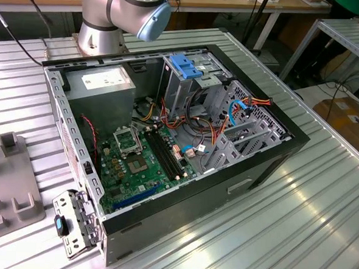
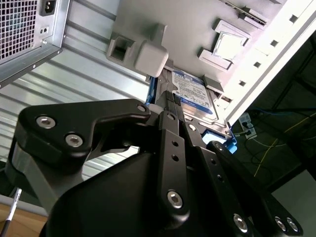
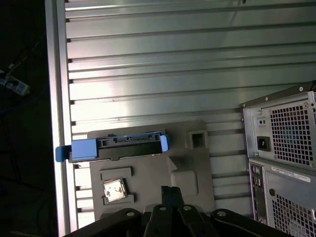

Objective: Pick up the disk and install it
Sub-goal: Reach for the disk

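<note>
Plainly the disk [image 3: 117, 144] has not been lifted. It stands on its long edge in a slot along one border of the grey fixture [image 3: 197, 173], its light-blue carrier rail wrapped round the dark body. One blue end juts out towards the edge of the ribbed table [image 3: 173, 59]. Its long axis runs parallel to the table's ribs.

The gripper [image 3: 170, 192] hangs over the middle of the fixture, apart from the disk. In the first wrist view a strip of bare grey plastic lies between them, so the disk sits off to one side of the claw, broadside to it, rather than beneath it. The claw is clenched shut. It holds nothing, though in the second wrist view the black linkage overlaps the disk's near end.

Close by, a square chip [image 3: 114, 190] rests in its own pocket of the fixture, between the disk's flank and the claw. A small hollow block [image 3: 196, 139] rises just past the disk's inner end — the two things nearest any approach.

The computer case [image 1: 250, 169] lies open on the table, well apart from the disk, beyond the fixture's opposite end. Inside it stands the metal drive cage [image 1: 179, 89], topped by a blue latch [image 1: 186, 66], with loose cables around its foot.
</note>
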Available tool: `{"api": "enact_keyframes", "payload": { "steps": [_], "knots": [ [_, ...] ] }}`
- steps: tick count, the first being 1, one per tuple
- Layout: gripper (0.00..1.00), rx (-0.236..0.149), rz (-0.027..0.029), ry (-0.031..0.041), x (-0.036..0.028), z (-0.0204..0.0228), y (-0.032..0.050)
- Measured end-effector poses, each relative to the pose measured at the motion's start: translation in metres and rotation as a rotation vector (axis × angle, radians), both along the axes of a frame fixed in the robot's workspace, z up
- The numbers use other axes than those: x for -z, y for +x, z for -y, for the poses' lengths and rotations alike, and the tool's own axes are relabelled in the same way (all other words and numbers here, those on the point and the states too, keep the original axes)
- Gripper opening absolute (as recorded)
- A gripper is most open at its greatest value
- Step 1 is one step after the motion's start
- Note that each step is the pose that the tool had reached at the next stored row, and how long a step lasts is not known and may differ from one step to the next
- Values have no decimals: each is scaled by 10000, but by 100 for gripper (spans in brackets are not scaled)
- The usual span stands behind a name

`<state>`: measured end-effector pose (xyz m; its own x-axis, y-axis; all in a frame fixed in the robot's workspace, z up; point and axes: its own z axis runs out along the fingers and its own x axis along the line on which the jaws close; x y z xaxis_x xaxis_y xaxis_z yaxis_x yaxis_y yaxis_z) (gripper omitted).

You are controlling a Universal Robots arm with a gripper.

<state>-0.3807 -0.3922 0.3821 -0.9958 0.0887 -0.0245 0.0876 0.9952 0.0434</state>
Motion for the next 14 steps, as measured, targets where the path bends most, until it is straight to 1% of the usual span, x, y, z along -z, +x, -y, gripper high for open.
{"api": "enact_keyframes", "payload": {
  "steps": [3,6,12,14],
  "knots": [
    [11,-1,0,-6,0,0,0],
    [11,-1,0,-35,0,0,0],
    [11,-1,1,-38,0,0,0],
    [11,2,0,-38,0,-9,0]
  ]
}}
